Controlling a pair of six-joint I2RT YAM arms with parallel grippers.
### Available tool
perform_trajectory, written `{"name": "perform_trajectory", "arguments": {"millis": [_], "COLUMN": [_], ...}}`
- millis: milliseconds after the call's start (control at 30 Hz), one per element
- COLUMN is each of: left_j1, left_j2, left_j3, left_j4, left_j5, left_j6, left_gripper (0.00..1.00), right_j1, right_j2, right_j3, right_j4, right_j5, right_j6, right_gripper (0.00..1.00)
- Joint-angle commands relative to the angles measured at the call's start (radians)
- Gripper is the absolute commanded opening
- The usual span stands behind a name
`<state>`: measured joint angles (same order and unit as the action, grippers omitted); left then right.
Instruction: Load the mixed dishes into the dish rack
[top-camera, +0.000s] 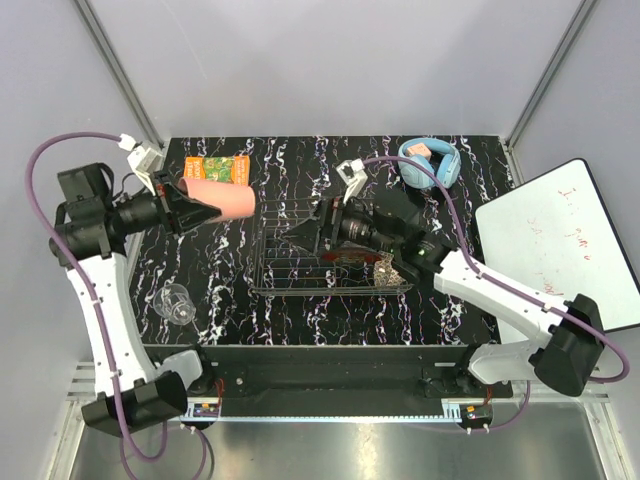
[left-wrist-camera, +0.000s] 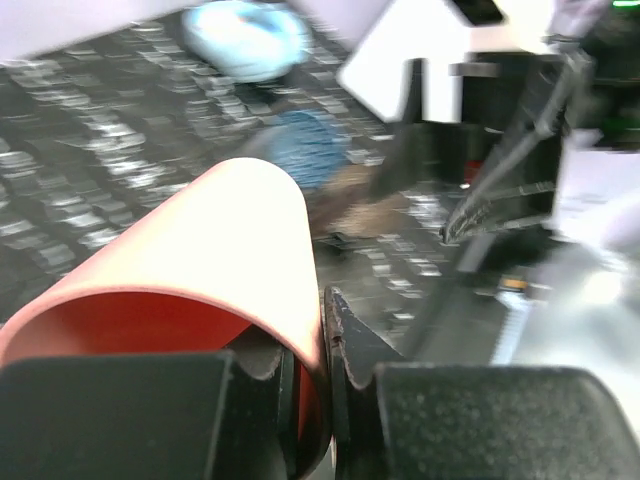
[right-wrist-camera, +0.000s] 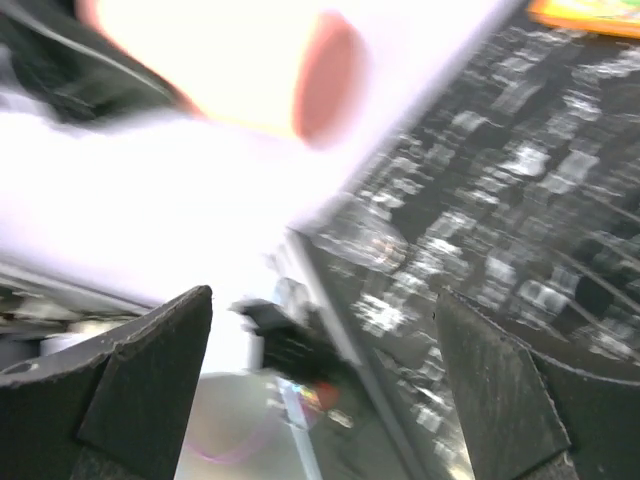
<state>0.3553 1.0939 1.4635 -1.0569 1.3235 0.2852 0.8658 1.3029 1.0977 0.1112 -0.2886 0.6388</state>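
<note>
One salmon-pink cup hangs sideways left of the one dark wire dish rack, its rim pinched by the left gripper; the right gripper hovers over that rack — jaws wide, empty; one clear stemmed glass lies on the black marbled table.

We find the dish rack at the middle of the table. Left of it, the left gripper holds the cup, just in front of the book at the far edge. The headphones lie at the far right, the stemmed glass at the near left.
</note>
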Motion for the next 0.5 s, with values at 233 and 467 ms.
{"name": "perform_trajectory", "arguments": {"millis": [233, 467], "left_j1": [-0.088, -0.119], "left_j2": [0.061, 0.063], "left_j3": [-0.147, -0.124], "left_j4": [-0.011, -0.002], "left_j5": [0.362, 0.362], "left_j6": [-0.037, -0.050], "left_gripper": [0.00, 0.00], "right_j1": [-0.037, -0.037], "right_j2": [0.128, 0.197], "right_j3": [-0.073, -0.100], "right_j4": [0.753, 0.717], "right_j5": [-0.208, -0.195], "right_j6": [0.497, 0.470], "right_gripper": [1.00, 1.00]}}
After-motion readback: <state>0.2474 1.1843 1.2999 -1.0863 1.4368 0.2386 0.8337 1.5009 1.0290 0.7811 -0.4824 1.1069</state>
